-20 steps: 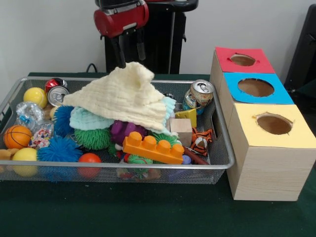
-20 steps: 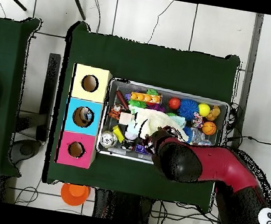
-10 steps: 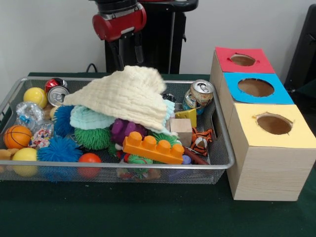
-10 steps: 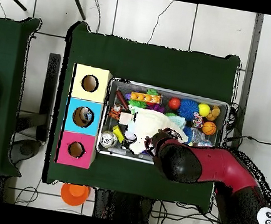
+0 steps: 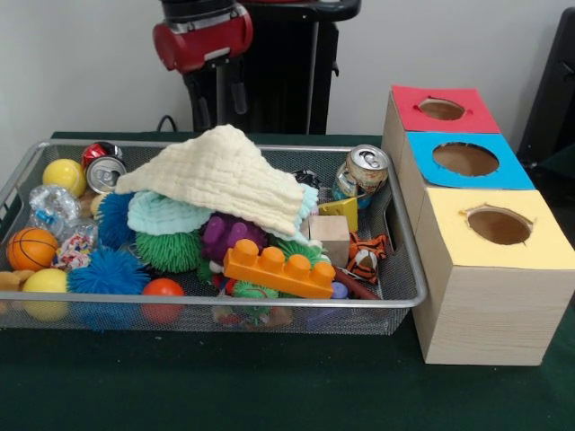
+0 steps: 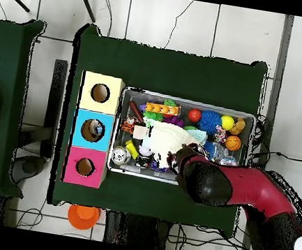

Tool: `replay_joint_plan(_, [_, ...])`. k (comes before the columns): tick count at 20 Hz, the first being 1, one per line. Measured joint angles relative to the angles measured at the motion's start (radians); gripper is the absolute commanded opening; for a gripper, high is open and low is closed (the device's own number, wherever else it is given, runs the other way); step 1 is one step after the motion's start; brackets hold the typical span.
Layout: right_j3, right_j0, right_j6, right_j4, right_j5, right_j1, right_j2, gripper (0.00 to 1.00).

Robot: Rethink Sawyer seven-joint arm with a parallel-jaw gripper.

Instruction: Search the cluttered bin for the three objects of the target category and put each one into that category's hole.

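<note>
The bottles are the concern: one crumpled clear bottle (image 5: 51, 205) is seen at the left end of the wire basket (image 5: 406, 269), wedged among a yellow ball (image 5: 64, 174), a basketball (image 5: 31, 248) and a drink can (image 5: 105, 172). It is judged light, thin-walled, slippery and easily crushed, best pinched gently across its middle or near the cap. The other two cannot be made out; they may be buried under the cream cloth (image 5: 220, 175) heaped mid-basket. The claw (image 5: 222, 95) is raised above the cloth, released and empty. The red-topped hole (image 5: 441, 109) is seen far right.
</note>
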Motion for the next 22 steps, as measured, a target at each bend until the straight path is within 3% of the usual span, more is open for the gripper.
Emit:
replay_joint_plan(15, [-0.114, -0.094, 0.0, -0.014, 0.045, -0.006, -0.002, 1.0])
replay_joint_plan(22, [-0.191, -0.109, 0.0, -0.016, 0.074, 0.029, -0.002, 1.0])
